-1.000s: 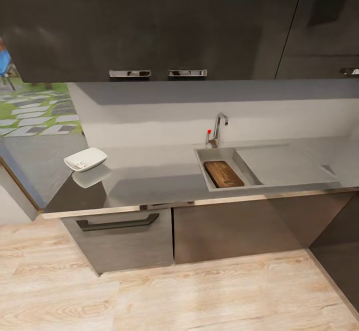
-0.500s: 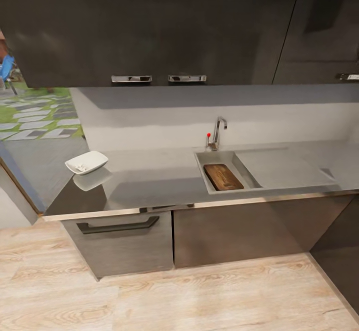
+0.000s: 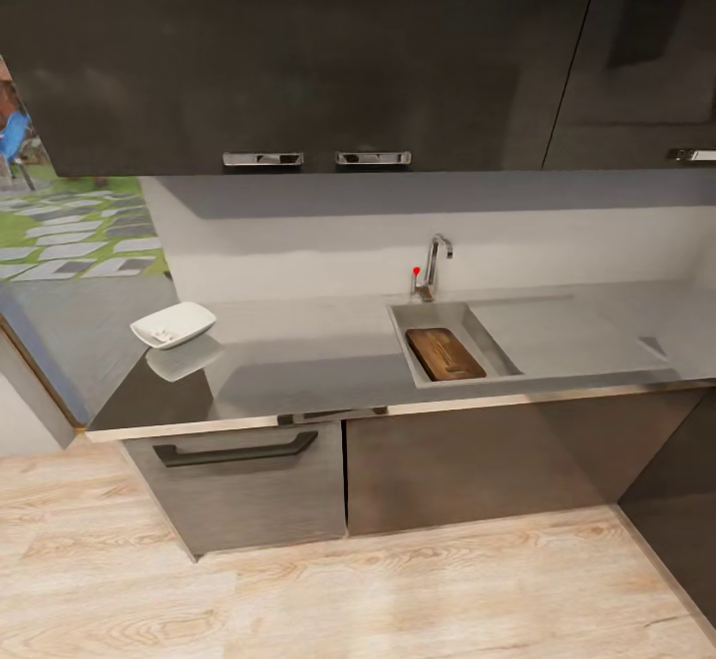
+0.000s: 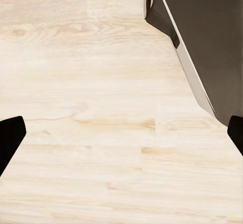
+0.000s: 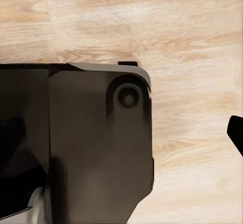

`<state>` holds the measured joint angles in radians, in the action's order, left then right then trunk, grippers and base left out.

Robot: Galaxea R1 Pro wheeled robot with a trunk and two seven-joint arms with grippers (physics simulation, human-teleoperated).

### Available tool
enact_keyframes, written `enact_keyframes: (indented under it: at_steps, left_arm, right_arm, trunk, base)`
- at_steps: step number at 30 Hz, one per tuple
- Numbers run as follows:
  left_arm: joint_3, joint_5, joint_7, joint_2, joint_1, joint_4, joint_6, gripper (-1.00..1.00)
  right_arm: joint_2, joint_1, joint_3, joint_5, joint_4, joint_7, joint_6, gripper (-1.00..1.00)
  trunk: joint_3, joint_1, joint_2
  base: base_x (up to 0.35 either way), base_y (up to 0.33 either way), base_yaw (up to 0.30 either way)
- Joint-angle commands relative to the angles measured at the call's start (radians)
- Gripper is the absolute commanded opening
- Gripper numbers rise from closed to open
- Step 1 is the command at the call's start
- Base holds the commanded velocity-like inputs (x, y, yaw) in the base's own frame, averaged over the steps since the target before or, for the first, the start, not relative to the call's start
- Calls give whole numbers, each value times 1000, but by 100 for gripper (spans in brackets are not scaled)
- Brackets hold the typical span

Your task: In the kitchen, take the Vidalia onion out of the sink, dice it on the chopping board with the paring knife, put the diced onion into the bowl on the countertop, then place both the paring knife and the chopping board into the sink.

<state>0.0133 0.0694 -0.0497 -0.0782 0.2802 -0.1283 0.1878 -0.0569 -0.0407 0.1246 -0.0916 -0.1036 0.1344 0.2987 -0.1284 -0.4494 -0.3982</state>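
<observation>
Head view: chopping board [image 3: 445, 353] inside sink [image 3: 467, 316]

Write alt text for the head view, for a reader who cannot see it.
A dark brown wooden chopping board lies inside the grey steel sink, set into a long glossy grey countertop beneath dark wall cabinets. A white shallow bowl sits on the countertop toward its left end, and a curved chrome tap stands behind the sink above pale wood flooring.

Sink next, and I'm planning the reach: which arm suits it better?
Right, probably: the sink lies right of centre in the head view. Both wrist cameras face the floor, so neither arm is near yet.
</observation>
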Motion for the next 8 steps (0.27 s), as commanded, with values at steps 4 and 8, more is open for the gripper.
enact_keyframes:
  at_steps: [4, 8]
  left_arm:
    - [2, 7, -1, 0, 0, -2, 1, 100]
    - [2, 7, -1, 0, 0, -2, 1, 100]
  right_arm:
    - [6, -1, 9, -10, 1, 4, 4, 100]
    - [7, -1, 9, -10, 1, 4, 4, 100]
  trunk:
    - [-2, -1, -2]
    - [-2, -1, -2]
  base:
    - [0, 0, 0]
    - [0, 0, 0]
